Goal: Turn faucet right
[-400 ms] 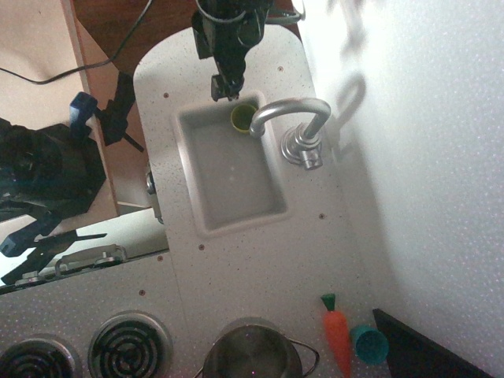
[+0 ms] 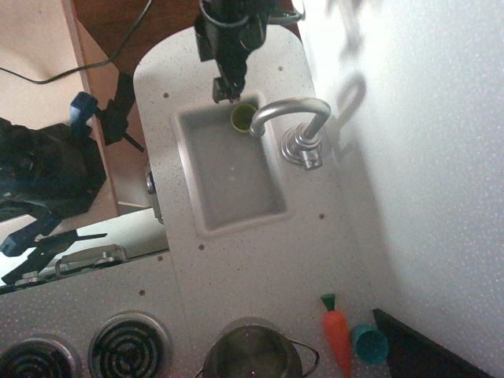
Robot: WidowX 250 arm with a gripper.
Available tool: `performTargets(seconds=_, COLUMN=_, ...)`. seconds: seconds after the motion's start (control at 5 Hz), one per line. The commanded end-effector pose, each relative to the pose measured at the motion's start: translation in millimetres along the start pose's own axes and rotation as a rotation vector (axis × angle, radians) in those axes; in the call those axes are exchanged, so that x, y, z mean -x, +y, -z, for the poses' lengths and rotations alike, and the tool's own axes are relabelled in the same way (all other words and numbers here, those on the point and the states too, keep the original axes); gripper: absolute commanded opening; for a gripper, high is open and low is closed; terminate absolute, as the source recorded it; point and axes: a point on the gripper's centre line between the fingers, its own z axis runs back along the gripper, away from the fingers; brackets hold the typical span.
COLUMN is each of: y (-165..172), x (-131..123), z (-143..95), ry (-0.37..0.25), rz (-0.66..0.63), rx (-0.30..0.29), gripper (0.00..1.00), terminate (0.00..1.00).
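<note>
Faucet (image 2: 295, 126): stands by the sink's (image 2: 228, 216) wall-side rim, spout bent over its top corner.
Gripper (image 2: 225, 92): near the bench's (image 2: 252, 260) top edge, beside the spout tip, not touching.
Gripper fingers: can't tell if spread.

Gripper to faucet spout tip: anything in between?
Only the small green cup, in the sink's corner, between the gripper and the faucet spout tip, in the one overhead view.

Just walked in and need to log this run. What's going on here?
A robot arm hangs over a toy kitchen counter. Its gripper sits at the far edge of the sink, just short of the faucet and not touching it. The spout ends over a small green cup in the sink's corner. The faucet has not been grasped yet.
</note>
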Motion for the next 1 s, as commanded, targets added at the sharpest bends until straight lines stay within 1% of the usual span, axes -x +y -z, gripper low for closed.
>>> performTargets(seconds=0.0, y=1.6, x=-13.7, z=1.5, ry=-0.057, rz=0.067, rx=0.011, gripper=1.0, terminate=0.0)
performTargets(seconds=0.2, y=-11.3, x=-19.6, z=6.7, ry=-0.118, rz=0.132, rx=-0.016, gripper=1.0, terminate=0.0)
performTargets(seconds=0.4, y=-22.6, x=-27.0, z=0.4, ry=-0.274, rz=0.168, rx=-0.151, gripper=1.0, terminate=0.0)
performTargets(seconds=0.6, y=-29.1, x=-30.5, z=1.3, ry=-0.366, rz=0.18, rx=-0.196, gripper=1.0, terminate=0.0)
performTargets(seconds=0.8, y=-36.9, x=-27.6, z=1.9, ry=-0.425, rz=0.205, rx=-0.234, gripper=1.0, terminate=0.0)
